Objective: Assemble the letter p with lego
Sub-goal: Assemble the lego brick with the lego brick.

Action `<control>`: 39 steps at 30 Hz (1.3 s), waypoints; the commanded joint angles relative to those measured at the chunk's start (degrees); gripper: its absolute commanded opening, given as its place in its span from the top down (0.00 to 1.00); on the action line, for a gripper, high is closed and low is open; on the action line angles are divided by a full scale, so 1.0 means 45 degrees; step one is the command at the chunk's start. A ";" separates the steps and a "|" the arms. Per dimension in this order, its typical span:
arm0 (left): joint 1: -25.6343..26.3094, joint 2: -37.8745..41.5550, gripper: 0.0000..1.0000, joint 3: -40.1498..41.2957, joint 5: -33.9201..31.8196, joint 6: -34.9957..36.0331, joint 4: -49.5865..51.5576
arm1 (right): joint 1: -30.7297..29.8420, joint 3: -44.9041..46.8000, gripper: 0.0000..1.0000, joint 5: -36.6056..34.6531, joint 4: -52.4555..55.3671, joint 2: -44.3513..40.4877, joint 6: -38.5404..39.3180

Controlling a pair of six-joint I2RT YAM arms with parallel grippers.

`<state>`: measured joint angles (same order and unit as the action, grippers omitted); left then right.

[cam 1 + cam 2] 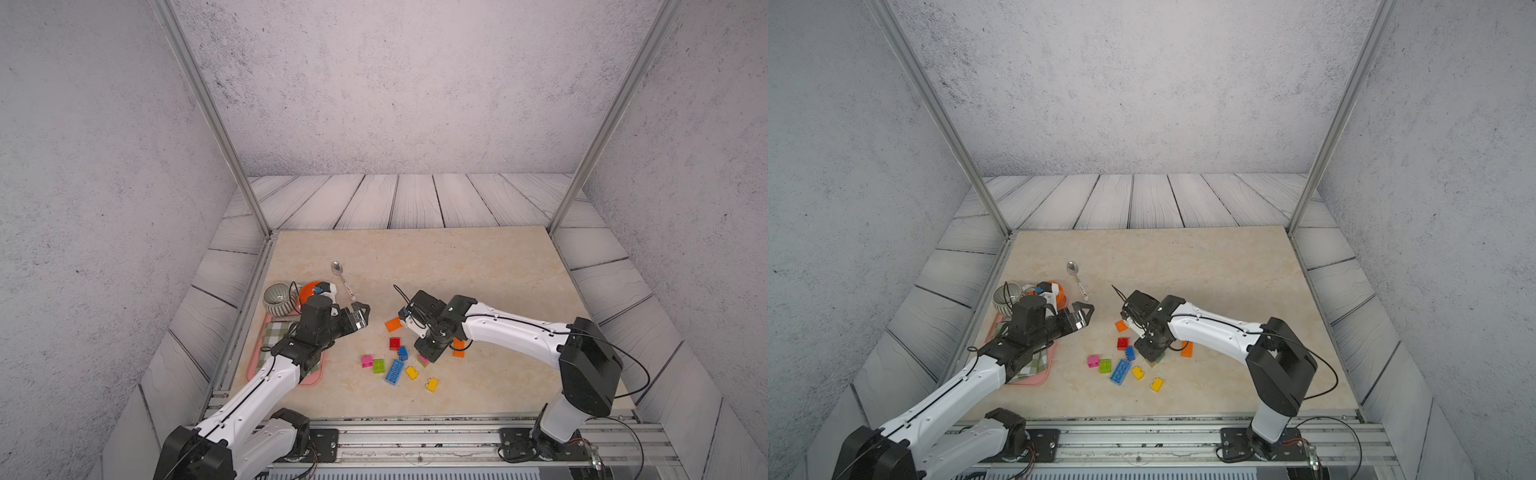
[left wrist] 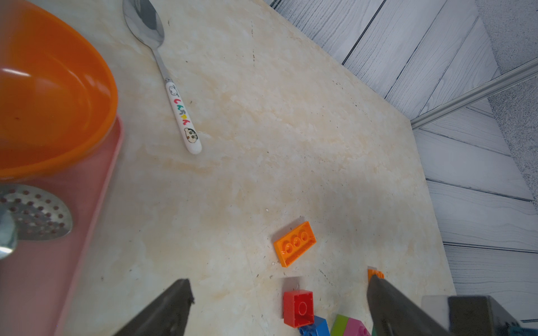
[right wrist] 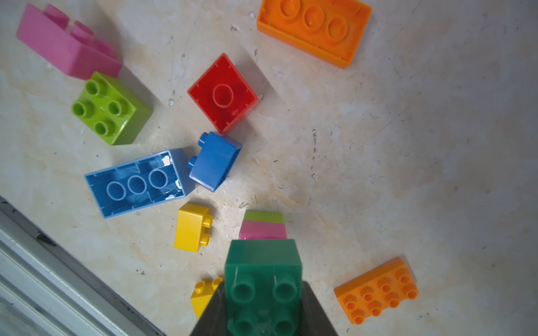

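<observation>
While the loose lego (image 1: 394,371) lies scattered toward the worktop's (image 1: 478,266) edge nearest the arm bases, about midway between its sides, we see in both top views the right claw (image 1: 428,355) pointing down among the bricks. The left claw (image 1: 360,318) hangs above the worktop beside the pink tray (image 1: 311,378) at the left edge.

From the left wrist we find that claw's jaws spread wide with nothing between them. An upturned orange brick (image 2: 294,243) and a red brick (image 2: 298,308) lie ahead.

From the right wrist we see the right claw clamped on a dark green brick (image 3: 263,261), which sits over a pink brick (image 3: 262,231) and a lime brick (image 3: 263,216). Whether it is pressed home we cannot tell.

We judge that we are stacking the P's stem. The next move calls for aligned studs, a firm downward press, then a release.
</observation>
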<state>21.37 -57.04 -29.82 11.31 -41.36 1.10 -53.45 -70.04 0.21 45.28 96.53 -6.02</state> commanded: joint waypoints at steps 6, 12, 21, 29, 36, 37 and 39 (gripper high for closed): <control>-0.0080 -0.0141 0.02 0.0099 0.0020 0.0176 0.0028 | -0.0013 0.0551 1.00 -0.0573 -0.0227 0.0053 -0.0541; -0.0080 -0.0187 0.02 0.0104 0.0051 0.0157 -0.0020 | -0.0013 0.0862 1.00 -0.0189 -0.0525 0.0223 -0.0606; -0.0080 -0.0207 0.02 0.0112 0.0046 0.0192 -0.0053 | -0.0016 0.0977 1.00 -0.0095 -0.0491 0.0409 -0.0694; -0.0090 -0.0255 0.02 0.0104 0.0045 0.0202 -0.0070 | -0.0048 0.1091 1.00 -0.0046 -0.0259 0.0042 -0.0587; -0.0080 -0.0265 0.02 0.0104 0.0047 0.0223 -0.0089 | -0.0094 0.1296 1.00 0.0265 -0.0371 -0.0410 -0.0226; -0.0082 -0.0278 0.02 0.0105 0.0026 0.0215 -0.0087 | -0.0095 0.1325 1.00 0.0314 -0.0391 -0.0461 -0.0206; -0.0080 -0.0275 0.02 0.0107 0.0026 0.0227 -0.0089 | -0.0095 0.1382 1.00 0.0344 -0.0447 -0.0516 -0.0194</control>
<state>21.37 -58.13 -29.78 11.38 -41.34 1.06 -53.52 -65.04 0.73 42.30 95.81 -7.73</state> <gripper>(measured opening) 0.983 0.348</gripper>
